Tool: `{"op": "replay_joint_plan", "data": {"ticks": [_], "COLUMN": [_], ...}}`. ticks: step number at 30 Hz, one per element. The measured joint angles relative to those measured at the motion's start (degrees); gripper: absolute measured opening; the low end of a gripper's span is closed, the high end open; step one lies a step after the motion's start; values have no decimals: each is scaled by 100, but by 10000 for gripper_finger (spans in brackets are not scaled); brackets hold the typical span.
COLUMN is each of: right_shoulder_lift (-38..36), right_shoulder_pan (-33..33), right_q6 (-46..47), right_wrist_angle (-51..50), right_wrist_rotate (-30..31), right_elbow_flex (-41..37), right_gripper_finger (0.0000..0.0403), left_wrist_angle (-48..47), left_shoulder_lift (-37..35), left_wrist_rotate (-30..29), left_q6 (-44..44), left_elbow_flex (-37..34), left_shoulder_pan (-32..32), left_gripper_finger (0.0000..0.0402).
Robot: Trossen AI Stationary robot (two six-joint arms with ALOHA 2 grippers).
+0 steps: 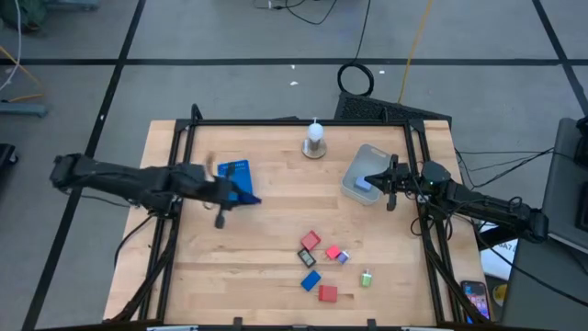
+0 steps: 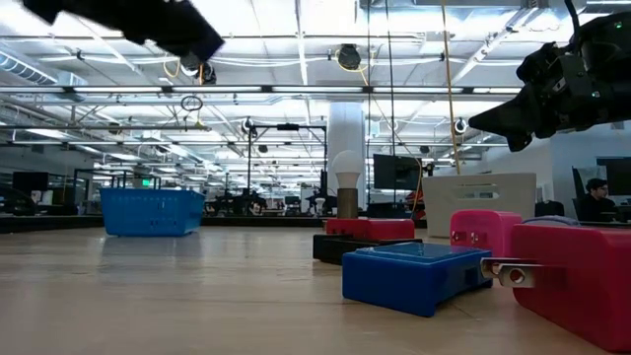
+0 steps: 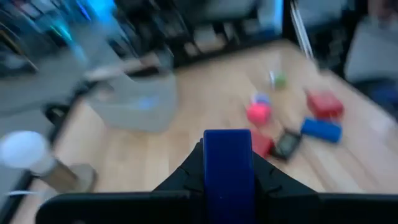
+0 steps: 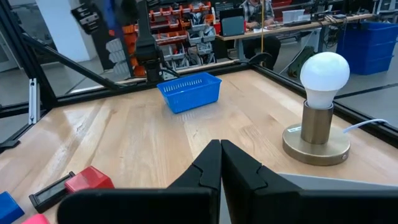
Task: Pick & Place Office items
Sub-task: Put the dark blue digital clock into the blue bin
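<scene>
My left gripper (image 1: 237, 191) hangs well above the table beside the blue basket (image 1: 233, 171), shut on a blue block (image 3: 227, 163). My right gripper (image 4: 221, 152) is shut on nothing and hovers over the translucent grey tub (image 1: 360, 164), which holds a pale blue piece (image 1: 365, 188). Several office items lie flat on the near right of the table: a red one (image 1: 310, 241), a black one (image 1: 306, 255), a pink one (image 1: 333, 252), a blue one (image 1: 310, 280), another red one (image 1: 328, 293) and a green one (image 1: 366, 277). My left gripper pinches the blue block between its two fingers (image 3: 185, 176), one on each side face. The block's end (image 3: 227, 140) sticks out past the fingertips. It is lifted clear of the table, high above the wood in the low view.
A bulb lamp (image 1: 315, 140) on a round brass base stands at the far middle of the table. A black frame (image 1: 276, 122) runs along the far edge and down both sides. Bare wood (image 1: 276, 216) lies between the basket, the tub and the small pieces.
</scene>
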Motion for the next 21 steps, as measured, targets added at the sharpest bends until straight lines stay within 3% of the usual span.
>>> {"op": "replay_joint_plan", "data": {"ticks": [7, 10, 21], "right_shoulder_lift": [0, -1, 0], "right_shoulder_pan": [1, 1, 0], "right_q6": [0, 1, 1], "right_wrist_angle": [0, 0, -29], "right_wrist_rotate": [4, 7, 9], "right_elbow_flex": [0, 0, 0], "right_gripper_finger": [0, 0, 0], "left_wrist_angle": [1029, 1322, 1512], "left_shoulder_lift": [-1713, -2176, -2771], "left_wrist_rotate": [-699, -739, -695], "left_q6": [-533, -642, -875], "left_elbow_flex": [-1599, -2075, -2813], "left_shoulder_pan": [295, 405, 753], "left_gripper_finger": [44, 44, 44]}}
